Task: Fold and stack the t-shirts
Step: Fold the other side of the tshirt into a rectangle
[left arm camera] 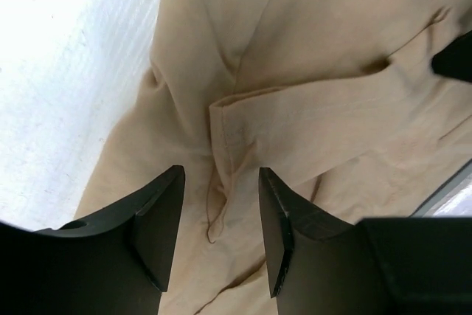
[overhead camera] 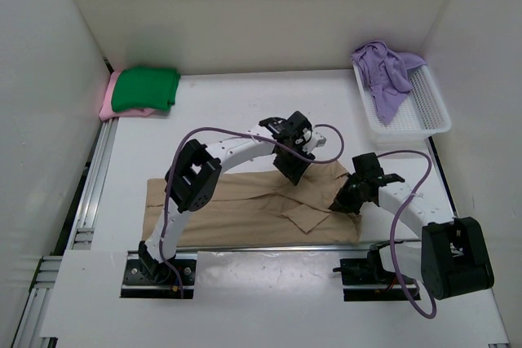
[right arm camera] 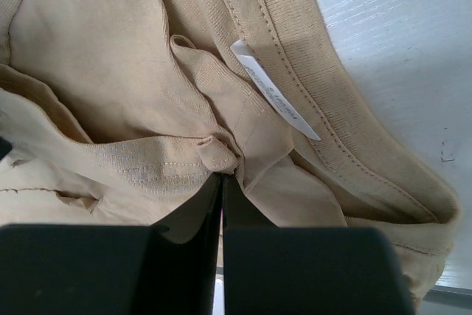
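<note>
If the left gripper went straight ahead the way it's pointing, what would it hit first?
The left gripper would likely meet the tan t-shirt first, at the folded sleeve edge framed by its open fingers; the gap to the cloth is unclear.

Tan t-shirt (right arm camera: 96, 57) matt soft cloth; basket (overhead camera: 408, 129) seemingly plastic mesh.

Top external view: fixed high at the near side, looking down and forward over the whole worktop (overhead camera: 245, 112). Wrist views: close above the tan t-shirt (overhead camera: 245, 205), looking down past the left tool (left arm camera: 221, 173) and the right tool (right arm camera: 222, 181). All 3 views share this shirt.
</note>
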Robot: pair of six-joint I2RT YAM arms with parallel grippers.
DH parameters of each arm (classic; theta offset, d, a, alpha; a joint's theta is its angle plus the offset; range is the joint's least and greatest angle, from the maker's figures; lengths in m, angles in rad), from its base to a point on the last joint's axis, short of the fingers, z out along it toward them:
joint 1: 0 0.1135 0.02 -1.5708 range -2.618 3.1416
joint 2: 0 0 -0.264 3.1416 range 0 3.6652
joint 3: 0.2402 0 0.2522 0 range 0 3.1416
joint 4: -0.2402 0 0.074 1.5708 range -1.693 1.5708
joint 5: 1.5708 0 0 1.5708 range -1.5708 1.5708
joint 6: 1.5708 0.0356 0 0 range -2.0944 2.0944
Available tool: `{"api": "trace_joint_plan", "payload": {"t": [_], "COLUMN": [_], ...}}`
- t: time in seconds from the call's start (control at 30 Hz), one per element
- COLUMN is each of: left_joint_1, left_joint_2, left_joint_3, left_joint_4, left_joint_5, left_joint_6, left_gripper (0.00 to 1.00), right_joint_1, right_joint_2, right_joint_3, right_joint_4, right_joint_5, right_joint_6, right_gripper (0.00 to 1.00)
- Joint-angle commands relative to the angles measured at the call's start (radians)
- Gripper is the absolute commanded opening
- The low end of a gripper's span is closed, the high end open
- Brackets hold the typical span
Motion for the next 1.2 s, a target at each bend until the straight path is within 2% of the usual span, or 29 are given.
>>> {"api": "trace_joint_plan", "payload": {"t": [0.0, 0.17, 0.43, 0.6, 0.73, 0.77, 0.8, 0.83, 1.17], "left_joint_1": [-0.018, -0.029, -0.038, -0.038, -0.047, -0.047, -0.047, -0.047, -0.047], "left_joint_2": [-0.016, 0.02, 0.076, 0.076, 0.076, 0.067, 0.067, 0.054, 0.008], "left_joint_3": [0.059, 0.081, 0.101, 0.112, 0.112, 0.112, 0.112, 0.112, 0.171], "left_joint_4": [0.007, 0.007, -0.003, -0.003, -0.024, -0.036, -0.036, -0.036, -0.075], "left_joint_5": [0.027, 0.048, -0.091, -0.102, -0.059, -0.03, -0.021, -0.021, -0.03], "left_joint_6": [0.0, 0.0, 0.0, 0.0, 0.0, 0.0, 0.0, 0.0, 0.0], "left_gripper": [0.55, 0.54, 0.53, 0.53, 0.38, 0.23, 0.14, 0.1, 0.1], "right_joint_1": [-0.001, -0.001, -0.001, -0.001, -0.001, -0.001, -0.001, -0.001, -0.001], "right_joint_2": [0.008, 0.017, 0.008, -0.002, -0.002, -0.002, -0.002, -0.002, -0.031], "right_joint_3": [-0.03, -0.03, -0.011, -0.011, -0.002, -0.002, -0.002, -0.002, 0.036], "right_joint_4": [-0.015, -0.015, -0.024, -0.034, -0.043, -0.043, -0.043, -0.043, -0.093], "right_joint_5": [0.021, 0.021, 0.03, 0.03, 0.041, 0.041, 0.041, 0.05, 0.072], "right_joint_6": [-0.005, -0.015, -0.024, -0.033, -0.033, -0.033, -0.033, -0.042, -0.073], "right_gripper": [0.0, 0.0, 0.0, 0.0, 0.0, 0.0, 0.0, 0.0, 0.0]}}
